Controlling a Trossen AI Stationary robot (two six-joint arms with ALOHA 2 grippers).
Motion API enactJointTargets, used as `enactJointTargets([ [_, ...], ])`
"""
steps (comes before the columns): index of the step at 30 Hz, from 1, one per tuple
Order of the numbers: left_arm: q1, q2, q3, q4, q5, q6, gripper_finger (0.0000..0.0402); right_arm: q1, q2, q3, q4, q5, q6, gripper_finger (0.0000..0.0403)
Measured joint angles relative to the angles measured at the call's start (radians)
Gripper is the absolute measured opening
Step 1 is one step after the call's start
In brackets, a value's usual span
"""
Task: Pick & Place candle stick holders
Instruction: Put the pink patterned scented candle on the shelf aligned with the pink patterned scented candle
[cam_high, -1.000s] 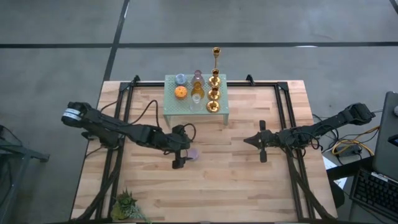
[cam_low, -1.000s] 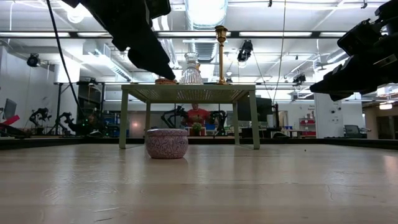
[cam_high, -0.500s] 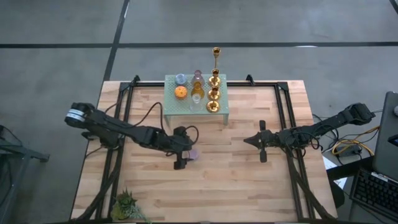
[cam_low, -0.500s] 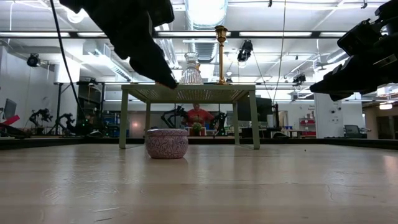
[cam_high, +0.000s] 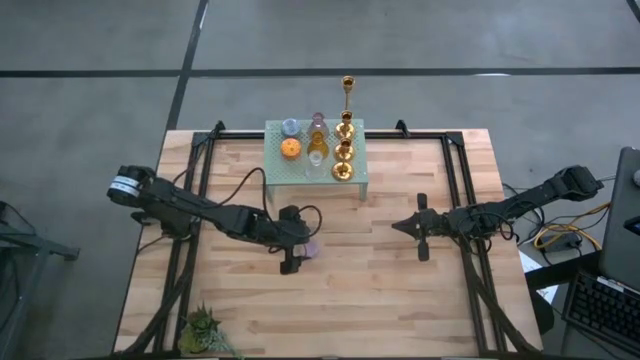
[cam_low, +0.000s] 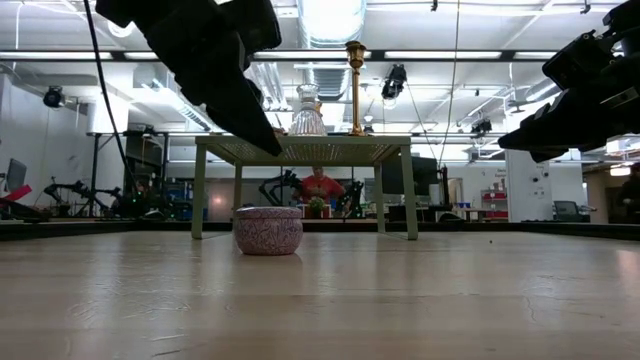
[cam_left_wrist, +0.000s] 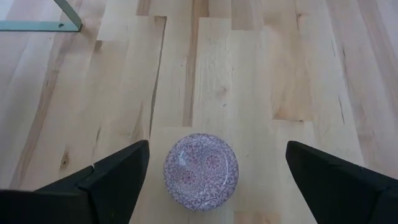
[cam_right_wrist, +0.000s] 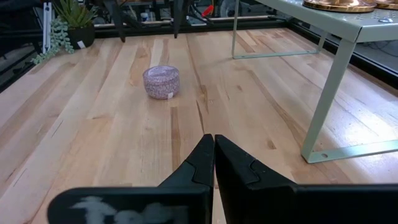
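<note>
left gripper (cam_left_wrist: 214, 177): fingers spread wide, hovering over the squat pink-patterned tin, not touching it
tin: lower centre of the left wrist frame, on the pale wooden table (cam_high: 400, 290)
right gripper (cam_high: 397, 227): clenched shut, empty; right of centre
mint-green perforated metal stand (cam_high: 281, 172): upper centre; gold candlesticks (cam_high: 343, 148) on top

Both arms are dark, near-black, built of slim jointed links. The left arm (cam_high: 200, 212) carries a white band with a marking near its base, and a thin black cable loops along its links. The right arm (cam_high: 510, 208) ends in a cross-shaped wrist piece. Each end effector has two angular matte-black fingers (cam_left_wrist: 118, 180), wedge-shaped and tapering to tips.
</note>
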Motion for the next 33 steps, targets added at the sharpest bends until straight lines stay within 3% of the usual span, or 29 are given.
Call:
enactJointTargets([
  [33, 0.001, 0.126, -0.080, 0.158, -0.003, -0.040, 0.0381, 0.000, 0.000, 0.000, 0.000, 0.000, 0.000, 0.0008],
])
